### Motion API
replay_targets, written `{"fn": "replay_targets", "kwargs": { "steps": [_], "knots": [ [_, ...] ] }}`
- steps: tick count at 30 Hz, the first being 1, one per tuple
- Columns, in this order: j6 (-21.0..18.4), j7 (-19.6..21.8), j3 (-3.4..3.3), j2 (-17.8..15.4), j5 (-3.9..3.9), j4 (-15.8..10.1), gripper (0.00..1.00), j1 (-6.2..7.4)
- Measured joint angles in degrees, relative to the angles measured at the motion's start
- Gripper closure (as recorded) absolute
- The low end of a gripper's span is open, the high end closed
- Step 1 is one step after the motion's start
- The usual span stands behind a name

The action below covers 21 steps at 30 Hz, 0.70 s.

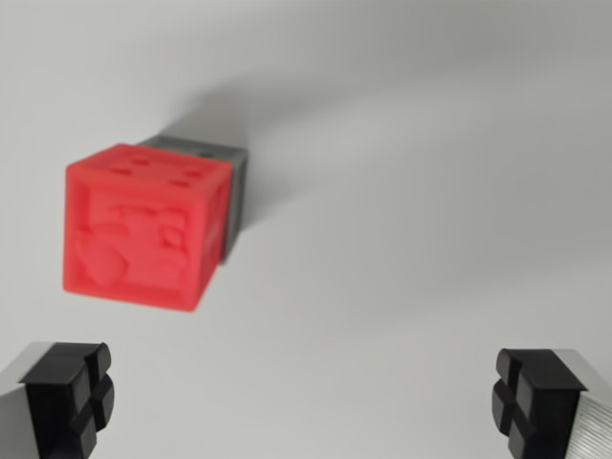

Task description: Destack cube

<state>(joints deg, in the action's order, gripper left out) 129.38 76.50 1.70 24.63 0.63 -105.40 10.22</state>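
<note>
Red cube (143, 225) sits atop a grey cube (215, 167), corner edge toward the wide-open, empty pincer (304, 402).

A plain pale grey surface (430, 191), softly lit, fills the background.

Red cube (145, 228) blurred; relief on its near face can't be read. Grey cube (222, 170) mostly hidden behind it, only top edge & right side show. Gripper (304, 402) fingers (72, 397) cut off by bottom edge, left & right corners.
</note>
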Motion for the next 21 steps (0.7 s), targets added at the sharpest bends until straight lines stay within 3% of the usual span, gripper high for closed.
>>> {"fn": "replay_targets", "kwargs": {
  "steps": [11,21],
  "knots": [
    [2.1,7.2,-0.41,5.1,-0.39,3.2,0.00,3.00],
    [3.6,14.3,-1.18,10.6,-0.52,7.5,0.00,6.26]
  ]
}}
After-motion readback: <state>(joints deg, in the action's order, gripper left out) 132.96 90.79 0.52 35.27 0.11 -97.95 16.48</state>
